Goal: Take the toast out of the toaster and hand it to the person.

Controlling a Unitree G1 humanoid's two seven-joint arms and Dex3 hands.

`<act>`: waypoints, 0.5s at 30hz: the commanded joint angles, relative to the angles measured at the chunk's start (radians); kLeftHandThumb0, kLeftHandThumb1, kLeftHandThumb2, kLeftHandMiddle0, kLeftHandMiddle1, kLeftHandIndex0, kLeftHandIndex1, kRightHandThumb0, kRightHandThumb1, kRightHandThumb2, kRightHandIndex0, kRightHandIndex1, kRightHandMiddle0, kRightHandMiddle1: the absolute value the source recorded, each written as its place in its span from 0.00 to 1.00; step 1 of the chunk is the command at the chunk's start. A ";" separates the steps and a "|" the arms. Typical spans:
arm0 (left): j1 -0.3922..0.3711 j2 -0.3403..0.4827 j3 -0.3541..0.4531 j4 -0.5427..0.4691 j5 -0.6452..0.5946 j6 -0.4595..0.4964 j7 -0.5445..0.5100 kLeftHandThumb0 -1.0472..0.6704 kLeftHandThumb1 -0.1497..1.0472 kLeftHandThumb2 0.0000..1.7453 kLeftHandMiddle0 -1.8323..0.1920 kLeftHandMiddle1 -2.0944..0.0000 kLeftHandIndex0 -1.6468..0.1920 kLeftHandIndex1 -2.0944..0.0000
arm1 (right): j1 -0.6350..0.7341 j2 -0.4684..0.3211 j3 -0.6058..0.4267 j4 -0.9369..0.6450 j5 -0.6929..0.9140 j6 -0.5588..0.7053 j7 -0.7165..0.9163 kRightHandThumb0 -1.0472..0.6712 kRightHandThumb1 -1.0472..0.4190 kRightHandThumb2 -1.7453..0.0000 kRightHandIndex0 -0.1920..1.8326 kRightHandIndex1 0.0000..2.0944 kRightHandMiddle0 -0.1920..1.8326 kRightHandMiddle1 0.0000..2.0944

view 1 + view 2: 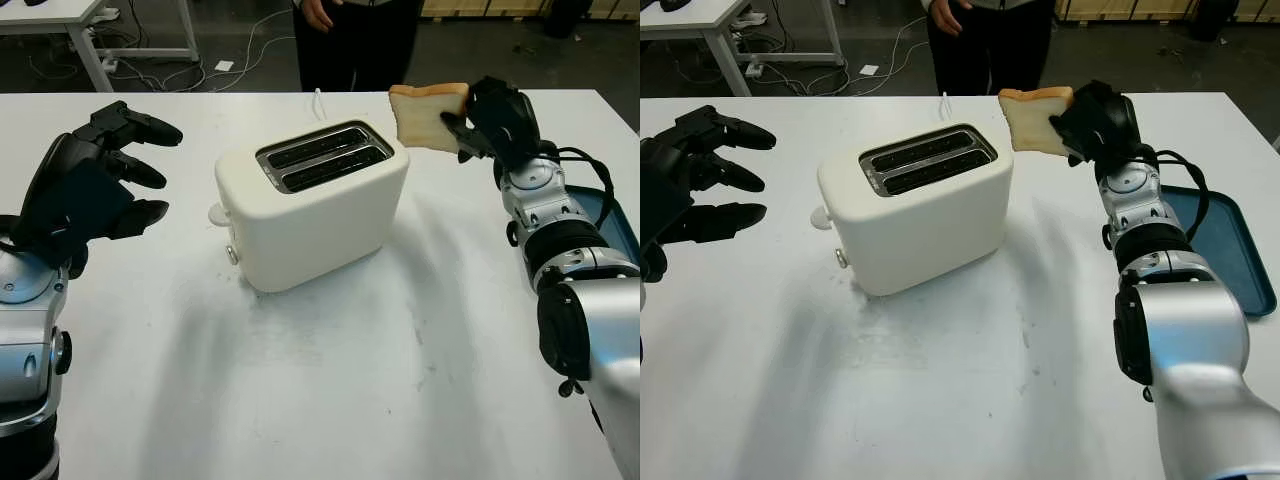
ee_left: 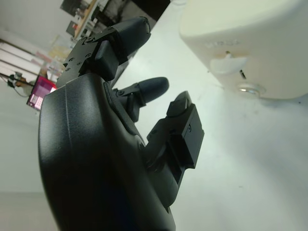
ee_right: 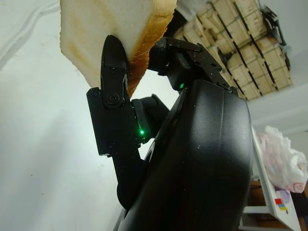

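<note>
White tabletop (image 1: 330,380) fills the foreground, with a dark floor, trailing cables and another white table's legs seen beyond its far edge. Near the middle of the table a cream two-slot toaster (image 1: 312,205) is set at a slight angle, its lever knob on the end facing the left side, and both slots appear empty. The slice of toast (image 1: 428,115) is held in the air just beyond the toaster's far right corner, clear of the slots, clamped by one edge between the fingers of the right hand (image 1: 478,122). The left hand (image 1: 95,185) is raised open above the table to the left of the toaster, holding nothing. A person in dark clothing (image 1: 355,35) is seen standing at the far edge of the table. A blue tray (image 1: 1220,245) lies on the table beside the right forearm.
</note>
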State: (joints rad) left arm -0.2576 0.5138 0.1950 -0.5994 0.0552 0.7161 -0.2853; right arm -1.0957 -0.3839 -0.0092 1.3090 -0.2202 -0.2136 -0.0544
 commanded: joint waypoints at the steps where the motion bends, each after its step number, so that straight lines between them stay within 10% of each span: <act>1: -0.007 0.008 0.005 -0.003 -0.009 0.012 -0.002 0.86 0.89 0.17 0.76 0.33 0.74 0.49 | -0.003 0.006 0.002 0.009 -0.004 -0.004 -0.001 0.43 0.09 0.79 0.50 0.83 0.39 0.83; 15: -0.011 0.008 0.000 0.013 -0.008 -0.011 -0.001 0.86 0.89 0.16 0.75 0.33 0.72 0.49 | -0.011 0.010 -0.051 0.009 0.043 0.001 0.042 0.43 0.09 0.78 0.49 0.83 0.38 0.83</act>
State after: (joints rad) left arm -0.2584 0.5190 0.1944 -0.5864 0.0556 0.7146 -0.2857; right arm -1.0965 -0.3795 -0.0524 1.3104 -0.1874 -0.2136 -0.0171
